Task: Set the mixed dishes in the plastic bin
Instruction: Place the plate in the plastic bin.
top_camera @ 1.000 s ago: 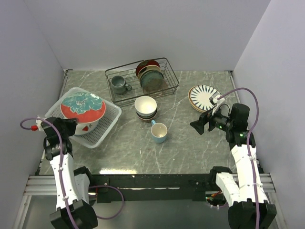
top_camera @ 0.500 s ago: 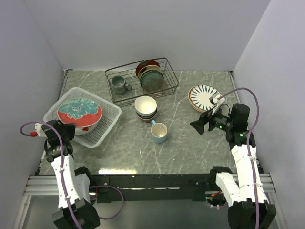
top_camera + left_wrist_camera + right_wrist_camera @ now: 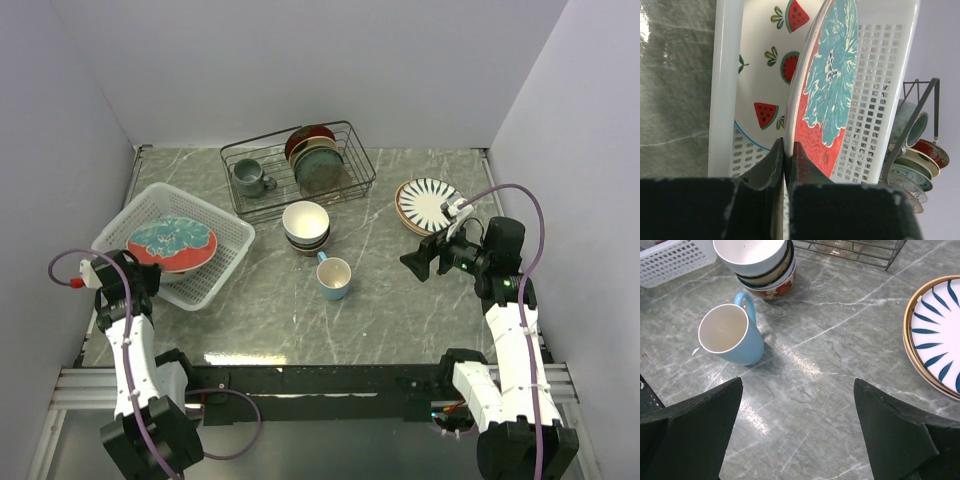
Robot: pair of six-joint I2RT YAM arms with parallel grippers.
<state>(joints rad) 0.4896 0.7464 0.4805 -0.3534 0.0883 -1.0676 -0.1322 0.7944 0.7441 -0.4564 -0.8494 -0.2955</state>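
My left gripper [image 3: 137, 277] is shut on the near rim of the teal-floral red-rimmed plate [image 3: 172, 244], which lies low inside the white plastic bin [image 3: 226, 262]. In the left wrist view the fingers [image 3: 788, 145] pinch that plate [image 3: 830, 85] over a watermelon-patterned dish [image 3: 762, 65] in the bin [image 3: 880, 100]. My right gripper [image 3: 418, 262] is open and empty above the table [image 3: 797, 382]. The light blue mug [image 3: 334, 277] [image 3: 732, 335] stands mid-table. Stacked bowls [image 3: 306, 225] [image 3: 760, 262] stand behind it. The striped plate [image 3: 427, 203] [image 3: 937, 335] lies at the right on a tan-rimmed plate.
A black wire rack [image 3: 300, 165] at the back holds a grey mug [image 3: 248, 178] and upright plates [image 3: 315, 155]. Walls close the table on the left, right and back. The rack's plates also show in the left wrist view [image 3: 920, 160].
My left gripper has lowered the floral plate from a raised position down into the bin and drawn slightly nearer. The right arm has not moved.
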